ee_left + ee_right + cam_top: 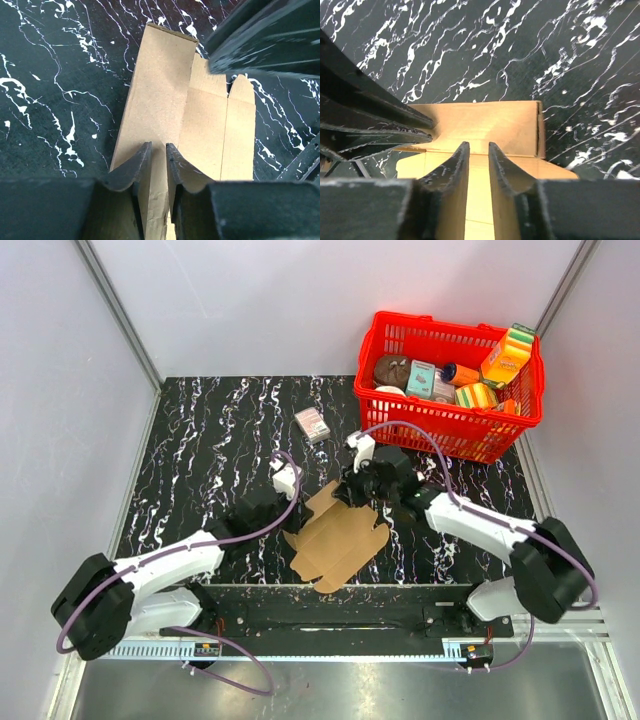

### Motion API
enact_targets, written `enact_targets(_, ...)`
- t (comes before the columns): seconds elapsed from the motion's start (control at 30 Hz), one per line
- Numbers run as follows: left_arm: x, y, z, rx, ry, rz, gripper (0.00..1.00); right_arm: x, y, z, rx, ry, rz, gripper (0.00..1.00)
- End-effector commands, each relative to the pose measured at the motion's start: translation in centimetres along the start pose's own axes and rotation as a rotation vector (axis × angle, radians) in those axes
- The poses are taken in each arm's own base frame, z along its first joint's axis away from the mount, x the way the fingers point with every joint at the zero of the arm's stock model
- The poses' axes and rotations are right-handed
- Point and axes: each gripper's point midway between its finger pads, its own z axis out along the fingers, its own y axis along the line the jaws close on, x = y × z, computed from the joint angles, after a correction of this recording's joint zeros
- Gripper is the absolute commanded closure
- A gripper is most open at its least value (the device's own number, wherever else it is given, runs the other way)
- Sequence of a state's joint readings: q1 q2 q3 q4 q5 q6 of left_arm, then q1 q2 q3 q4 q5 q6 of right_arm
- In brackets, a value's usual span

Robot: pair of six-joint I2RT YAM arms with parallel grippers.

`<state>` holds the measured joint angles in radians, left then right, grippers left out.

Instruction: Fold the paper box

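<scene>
One paper box, one basket, one small carton

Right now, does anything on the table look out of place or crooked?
Yes. The brown cardboard sheet lies crooked near the front of the table, partly folded, with one corner reaching the front edge. A small white-and-pink carton lies alone on the table, apart from the groceries in the red basket.
</scene>
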<state>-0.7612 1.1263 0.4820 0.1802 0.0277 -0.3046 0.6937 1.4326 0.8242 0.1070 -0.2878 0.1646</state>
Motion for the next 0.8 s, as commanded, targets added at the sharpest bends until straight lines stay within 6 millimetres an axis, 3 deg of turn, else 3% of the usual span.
enact_targets(0.0,-3.4,0.0,-1.0,-0.05,-0.067,-0.007,0.74,-4.7,0.4,-3.6,0.09,-0.133,0.015,0.58)
enact_targets(0.07,-4.7,0.2,-1.7,-0.072,-0.091,0.006,0.68,-5.6,-0.1,-5.3,0.155,-0.187,0.066,0.47)
enact_targets(0.1,-6.2,0.0,-2.1,-0.082,-0.122,0.007,0.64,-5.0,-0.4,-5.9,0.187,-0.175,0.126,0.41)
enact_targets(0.2,-8.5,-0.4,-3.3,-0.088,-0.152,0.025,0.61,-4.9,-1.0,-7.9,0.25,-0.23,0.227,0.32)
enact_targets(0.3,-9.7,-1.0,-4.3,-0.072,-0.167,0.024,0.6,-4.0,-1.2,-9.5,0.256,-0.292,0.371,0.23)
enact_targets(0.37,-10.0,-1.2,-5.0,-0.066,-0.175,0.018,0.6,-2.4,-1.5,-10.5,0.248,-0.305,0.45,0.11)
enact_targets(0.53,-10.1,-1.7,-6.2,-0.042,-0.183,0.002,0.59,1.7,-2.4,-11.4,0.274,-0.288,0.708,0.1)
enact_targets(0.77,-9.7,-1.0,-6.0,-0.088,-0.133,0.005,0.58,8.0,-4.7,-12.1,0.497,-0.151,0.931,0.15)
